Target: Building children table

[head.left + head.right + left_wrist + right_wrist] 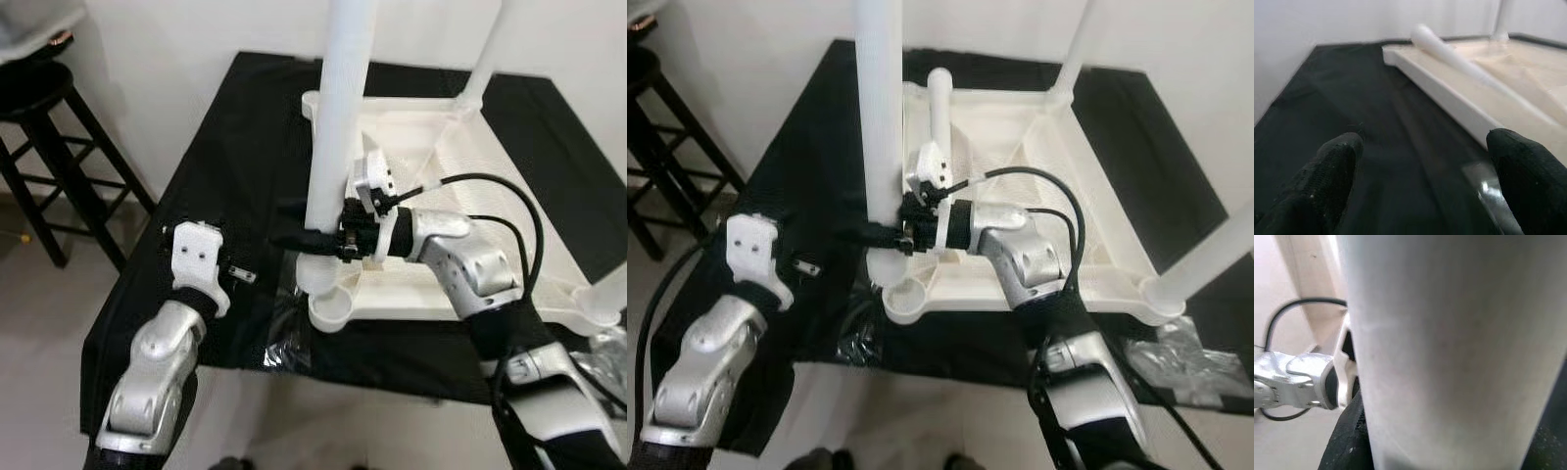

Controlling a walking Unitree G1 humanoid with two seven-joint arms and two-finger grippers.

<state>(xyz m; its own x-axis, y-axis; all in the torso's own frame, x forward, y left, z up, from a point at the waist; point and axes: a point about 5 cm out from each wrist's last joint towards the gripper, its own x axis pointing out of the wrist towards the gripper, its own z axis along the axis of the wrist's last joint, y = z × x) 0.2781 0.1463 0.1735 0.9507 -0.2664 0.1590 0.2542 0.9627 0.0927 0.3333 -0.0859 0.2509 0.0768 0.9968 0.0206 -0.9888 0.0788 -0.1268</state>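
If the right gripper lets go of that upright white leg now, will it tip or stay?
Probably tippy: the white leg is tall and slim over its corner socket. It looks stiff, smooth and likely slippery. The right gripper clamps it low.

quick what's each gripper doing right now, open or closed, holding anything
Left gripper: open, holding nothing, over the black cloth beside the upturned tabletop.
Right gripper: shut on the upright white table leg.
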